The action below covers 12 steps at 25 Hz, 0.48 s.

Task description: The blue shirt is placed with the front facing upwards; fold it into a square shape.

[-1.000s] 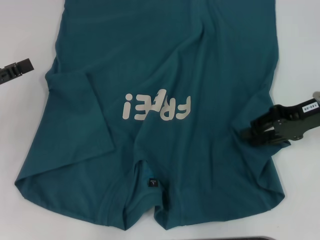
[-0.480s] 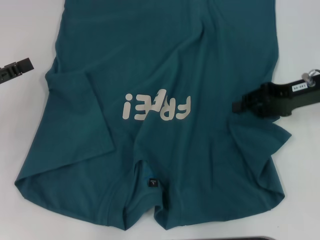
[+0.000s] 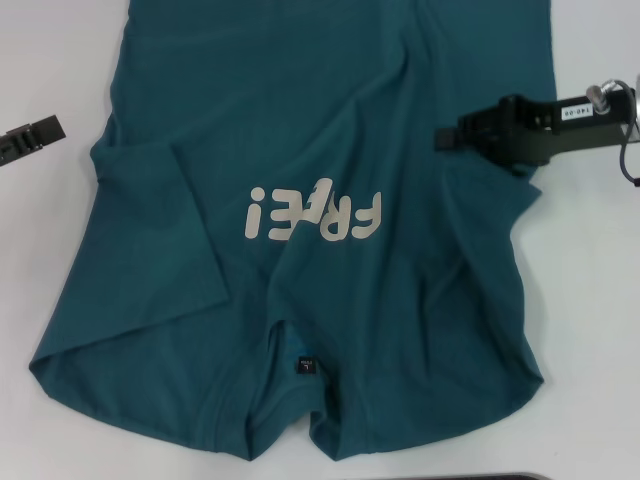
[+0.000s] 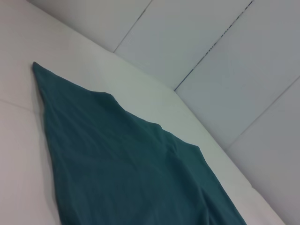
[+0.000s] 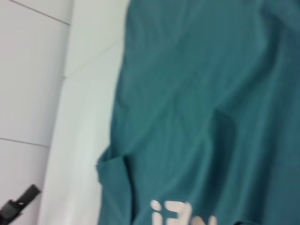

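Note:
The blue shirt (image 3: 330,110) lies front up on the white table (image 3: 50,60), collar and dark neck tag (image 3: 303,366) toward me, its cream lettering (image 3: 315,215) upside down. Its left sleeve (image 3: 160,240) is folded in over the body. My right gripper (image 3: 443,137) hovers over the shirt's right side, part open, with the right sleeve fabric hanging from it in a raised fold (image 3: 505,190). My left gripper (image 3: 30,135) hovers over the table, off the shirt's left edge. The right wrist view shows the shirt (image 5: 197,117) and the left gripper (image 5: 18,205) far off; the left wrist view shows a shirt corner (image 4: 117,164).
A dark object (image 3: 500,477) peeks in at the near edge of the table. Bare white table lies on both sides of the shirt. Pale wall panels (image 4: 225,56) rise behind the far table edge.
My right gripper has moved up and inward over the shirt, drawing the right sleeve with it, so the shirt's right edge now sits further in. The left arm has not moved.

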Tool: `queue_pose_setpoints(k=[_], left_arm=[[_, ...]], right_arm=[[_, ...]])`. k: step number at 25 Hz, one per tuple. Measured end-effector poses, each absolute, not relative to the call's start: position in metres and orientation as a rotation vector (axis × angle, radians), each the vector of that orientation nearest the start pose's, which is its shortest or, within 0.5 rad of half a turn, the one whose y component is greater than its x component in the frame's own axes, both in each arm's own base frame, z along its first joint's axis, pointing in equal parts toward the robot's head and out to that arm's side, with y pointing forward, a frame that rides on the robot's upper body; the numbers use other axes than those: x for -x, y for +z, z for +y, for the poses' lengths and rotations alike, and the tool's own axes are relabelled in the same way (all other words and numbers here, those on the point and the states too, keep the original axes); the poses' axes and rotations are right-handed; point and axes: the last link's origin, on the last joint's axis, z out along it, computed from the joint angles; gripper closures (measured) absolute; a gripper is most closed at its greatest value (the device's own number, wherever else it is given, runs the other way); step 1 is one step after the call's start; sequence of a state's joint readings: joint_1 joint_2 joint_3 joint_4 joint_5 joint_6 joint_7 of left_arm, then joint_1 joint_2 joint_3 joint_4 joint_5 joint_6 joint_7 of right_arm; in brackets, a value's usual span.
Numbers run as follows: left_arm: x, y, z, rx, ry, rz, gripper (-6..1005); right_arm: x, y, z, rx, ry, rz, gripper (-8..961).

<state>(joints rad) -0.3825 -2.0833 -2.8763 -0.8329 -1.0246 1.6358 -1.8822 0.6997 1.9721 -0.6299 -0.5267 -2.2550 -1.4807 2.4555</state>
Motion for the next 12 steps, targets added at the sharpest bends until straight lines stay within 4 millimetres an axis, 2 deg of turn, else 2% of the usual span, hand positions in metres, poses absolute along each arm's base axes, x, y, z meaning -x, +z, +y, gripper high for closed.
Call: queue_pose_setpoints(k=[3,9,12], left_arm=[[0.335,0.077,0.291,2.126,-0.886,-1.374,296],[0.335,0.077,0.291,2.124,-0.888,-1.374,296],[0.335,0.077,0.291,2.124,-0.888,-1.373,296]], right_arm=[[-0.258,0.010,0.370,2.274,0.513,2.024,588],[-0.262,0.000,0.367,2.201,0.281,2.144,589],[-0.260,-0.004,0.365,2.213,0.239,2.154,590]])
